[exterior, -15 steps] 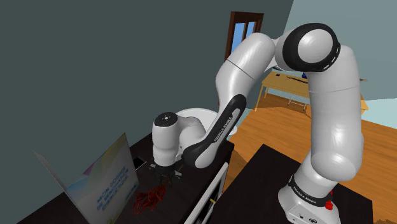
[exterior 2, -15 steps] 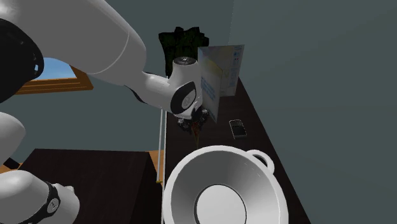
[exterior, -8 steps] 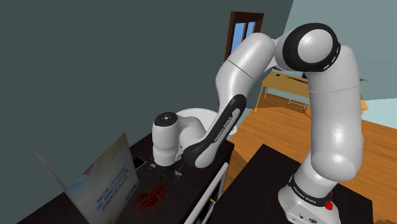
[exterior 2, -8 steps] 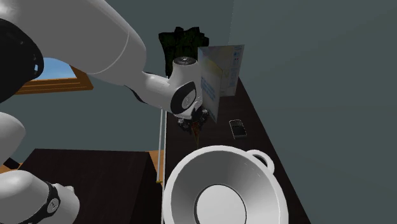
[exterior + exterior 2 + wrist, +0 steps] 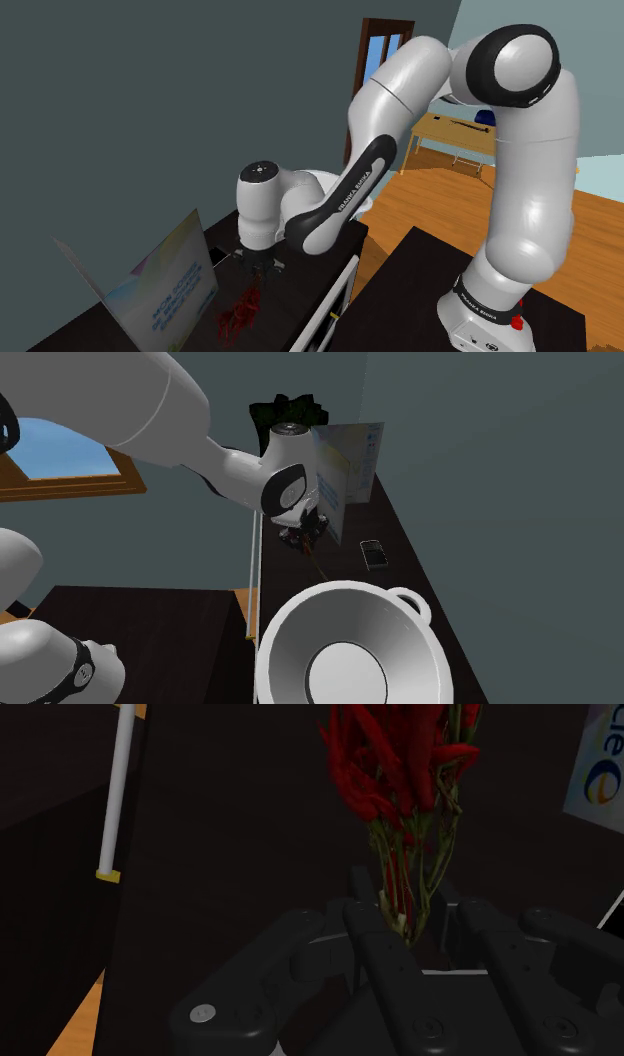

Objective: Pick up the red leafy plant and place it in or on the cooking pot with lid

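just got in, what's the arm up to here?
The white Franka arm has its black pincer shut on the stems of the red leafy plant, which hangs below it above the dark counter. Whether the leaves are clear of the counter is hard to tell. The open white pot stands further along with nothing inside, so the placing is not yet done.

Red leafy plant (image 5: 395, 764), stems in the pincer (image 5: 408, 919); open white pot (image 5: 290, 632).
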Robot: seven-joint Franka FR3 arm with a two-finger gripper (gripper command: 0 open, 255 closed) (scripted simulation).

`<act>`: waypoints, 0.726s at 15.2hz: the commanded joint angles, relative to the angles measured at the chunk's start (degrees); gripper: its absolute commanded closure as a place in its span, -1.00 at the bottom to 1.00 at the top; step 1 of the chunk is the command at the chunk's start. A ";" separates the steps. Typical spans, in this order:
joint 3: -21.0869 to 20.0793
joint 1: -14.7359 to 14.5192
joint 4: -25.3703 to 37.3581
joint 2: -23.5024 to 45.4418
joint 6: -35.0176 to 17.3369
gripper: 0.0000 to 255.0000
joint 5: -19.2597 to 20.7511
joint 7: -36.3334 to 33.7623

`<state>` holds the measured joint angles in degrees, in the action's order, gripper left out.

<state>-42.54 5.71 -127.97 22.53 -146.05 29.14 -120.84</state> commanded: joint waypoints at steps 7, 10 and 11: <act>-5.22 4.22 -0.14 -5.73 4.04 1.00 -7.22 4.99; -6.91 5.62 0.12 -7.85 5.67 1.00 -9.98 6.91; -7.44 6.06 0.23 -8.56 6.23 1.00 -10.91 7.56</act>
<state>-49.62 11.43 -128.13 14.37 -140.46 18.94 -113.89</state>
